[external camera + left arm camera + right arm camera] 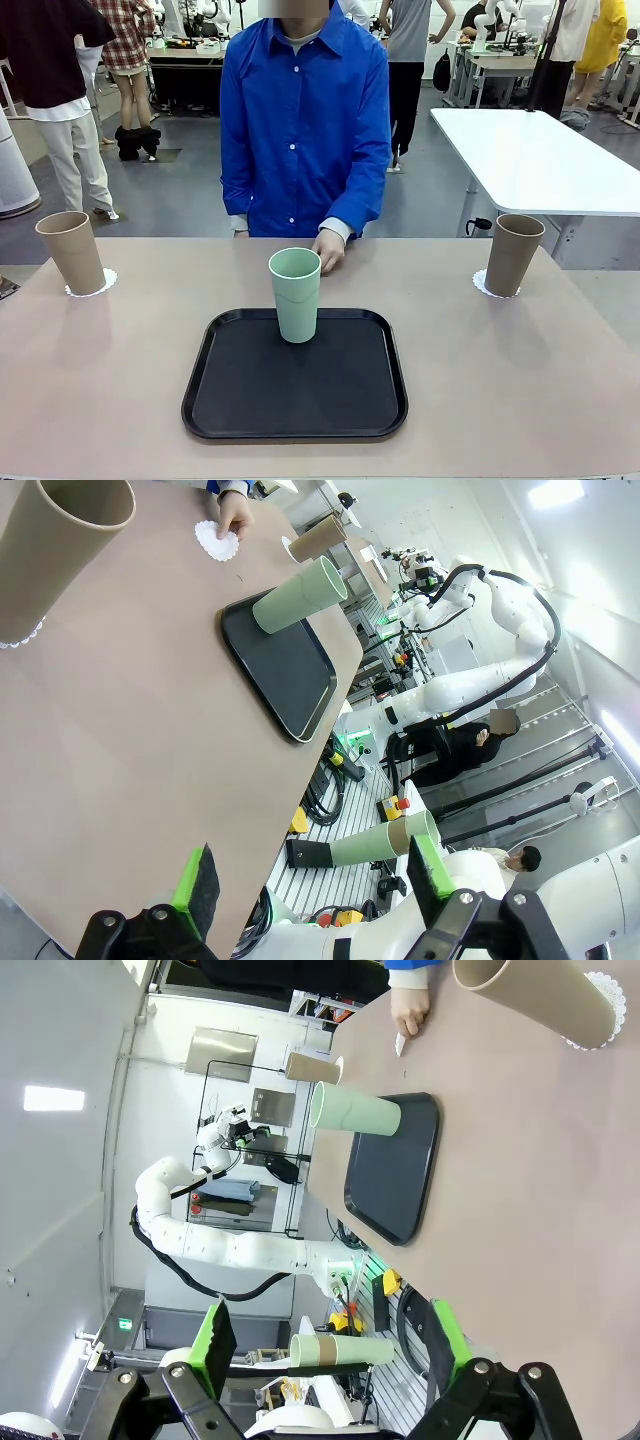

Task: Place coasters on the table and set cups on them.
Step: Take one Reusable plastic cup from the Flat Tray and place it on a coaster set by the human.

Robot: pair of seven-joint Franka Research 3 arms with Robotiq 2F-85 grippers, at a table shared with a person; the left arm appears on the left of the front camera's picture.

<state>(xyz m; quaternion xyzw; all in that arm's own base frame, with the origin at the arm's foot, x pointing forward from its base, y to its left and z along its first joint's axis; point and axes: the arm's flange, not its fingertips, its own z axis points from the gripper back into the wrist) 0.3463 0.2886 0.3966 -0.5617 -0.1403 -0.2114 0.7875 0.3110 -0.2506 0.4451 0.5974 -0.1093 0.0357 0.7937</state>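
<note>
Mint cup point(295, 294) on the tray point(230, 400), center frame. Left tan cup point(72, 252) and right tan cup point(514, 254) each sit on coasters point(92, 283). Person's hand point(328, 250) pinches a third coaster point(217, 543) just behind the tray (left gripper point(310, 875) and right gripper point(330, 1335) gape, holding nothing).

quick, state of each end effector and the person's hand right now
Left end effector: open, empty.
Right end effector: open, empty.
Person's hand: fingers holding a coaster tilted up off the table.
</note>
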